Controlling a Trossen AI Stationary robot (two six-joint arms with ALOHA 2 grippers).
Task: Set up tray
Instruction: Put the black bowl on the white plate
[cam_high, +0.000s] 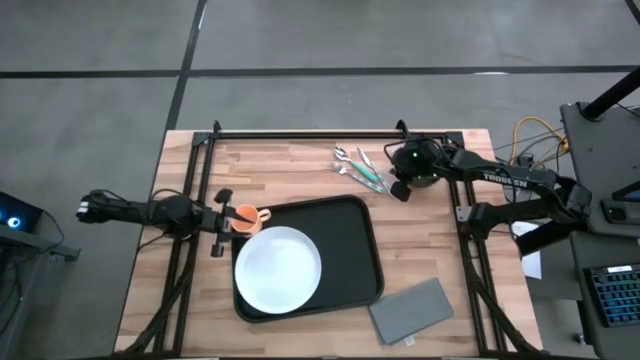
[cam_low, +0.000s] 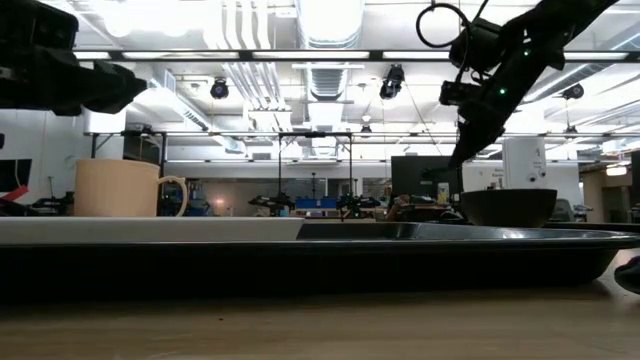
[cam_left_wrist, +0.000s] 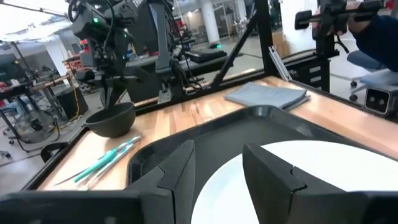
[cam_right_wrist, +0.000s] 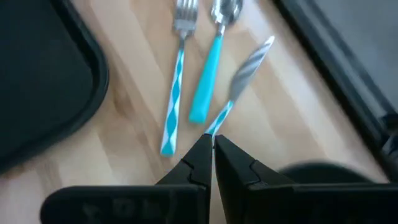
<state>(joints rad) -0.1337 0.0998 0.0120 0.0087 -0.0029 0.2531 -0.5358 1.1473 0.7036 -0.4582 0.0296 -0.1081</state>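
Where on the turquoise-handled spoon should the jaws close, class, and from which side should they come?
Grip the spoon across its straight handle, coming down from above. It lies flat on the wood between the fork and knife, so only the handle's narrow sides are free. The right gripper hovers nearby.

We see two dark, slender jointed arms; the right arm (cam_high: 505, 180) bears white lettering along its link and a small green light near its wrist, with a black cable looped above it. The left tool (cam_left_wrist: 233, 171) has two matte black, angular, stepped fingers, and the right tool (cam_right_wrist: 213, 163) has the same kind of fingers.
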